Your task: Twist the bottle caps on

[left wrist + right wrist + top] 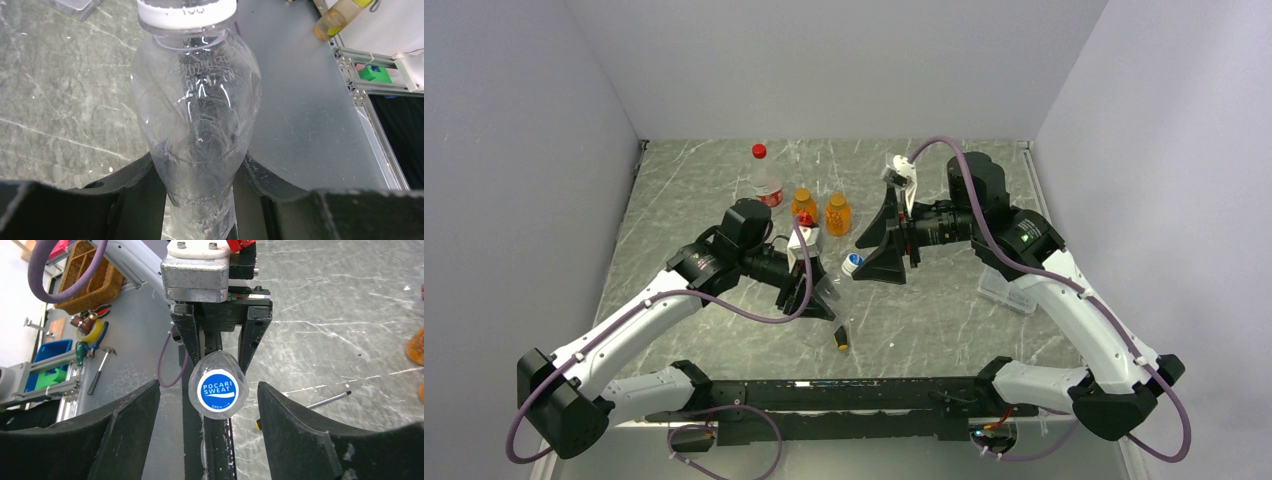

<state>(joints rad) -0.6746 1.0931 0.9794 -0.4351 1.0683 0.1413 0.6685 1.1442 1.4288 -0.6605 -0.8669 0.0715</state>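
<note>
The blue round plastic cap with white lettering (pixel 218 390) sat on the neck of the small clear plastic bottle (pixel 195 115). This bottle was near the middle of the grey marbled counter (pixel 944 320), with its cap end pointing toward the right arm. The left end effector (pixel 197 167) was clamped on the lower body of the bottle, with one black finger on each side. The right end effector (pixel 207 390) faced the cap with its jaws apart. The cap was between its two fingers, with a gap on both sides, so they did not touch it.

At the far side of the counter stood a taller clear plastic bottle with a red cap (pixel 765 182). Beside it stood a left squat amber-orange bottle (pixel 804 205) and a right squat amber-orange bottle (pixel 837 213), both well behind the held bottle. A screwdriver with a black-and-orange handle (pixel 841 340) lay on the near side, in front of the left end effector. A clear rectangular plastic box (pixel 1007 290) lay partly under the right forearm.

Only the right wrist view showed the top of the cap, a blue disc with the white words "POCARI SWEAT". The left wrist view showed the side of the cap as white and the transparent, ribbed body of the bottle with bright reflections. In the top view the cap was only a small blue-and-white spot. How tightly the cap sat, I could not tell.
</note>
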